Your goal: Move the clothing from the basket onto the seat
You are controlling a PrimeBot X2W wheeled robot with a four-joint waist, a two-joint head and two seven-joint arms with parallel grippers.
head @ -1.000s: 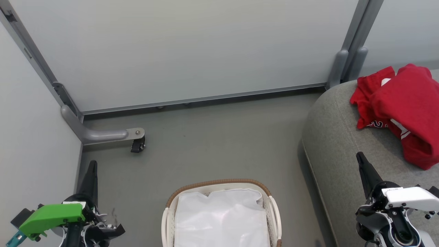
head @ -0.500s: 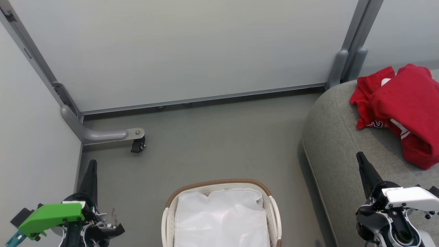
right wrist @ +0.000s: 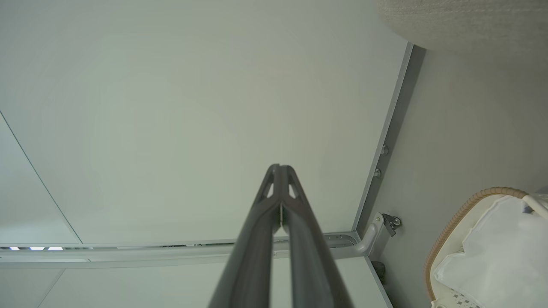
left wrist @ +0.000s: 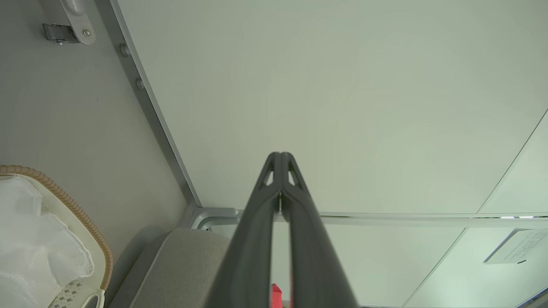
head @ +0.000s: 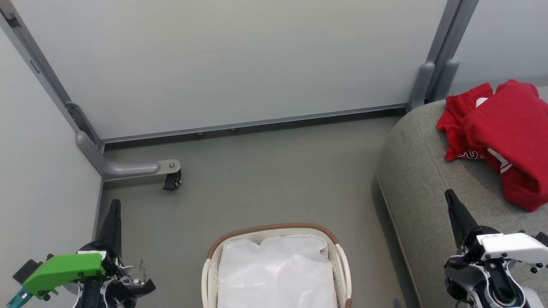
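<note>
Here, pale smooth panels in grey metal frames close off the left and far sides. The left claw hangs low beside the left panel, over the floor. A green plastic cover sits on its wrist. In the left wrist view this claw has its two long dark fingers pressed together at the tips. Just beyond it a curved grey metal bracket juts from the corner and ends in a small black caster. Both are well apart from the basket. The floor is flat, matt and grey-green.

The basket stands at the bottom middle. It is oval, of white perforated plastic with a brown woven rim, and it holds a crumpled white liner. To its right, near but not touching, rises the seat, of light grey woven fabric, rounded at the edge and with a stitched seam. The right claw is above the seat's near part. In the right wrist view its fingers are closed tip to tip.

The clothing lies on the seat beyond that claw, well apart from the basket. It is a soft, rumpled heap of bright red with white trim and lettering. Grey posts stand behind the seat's far end.
</note>
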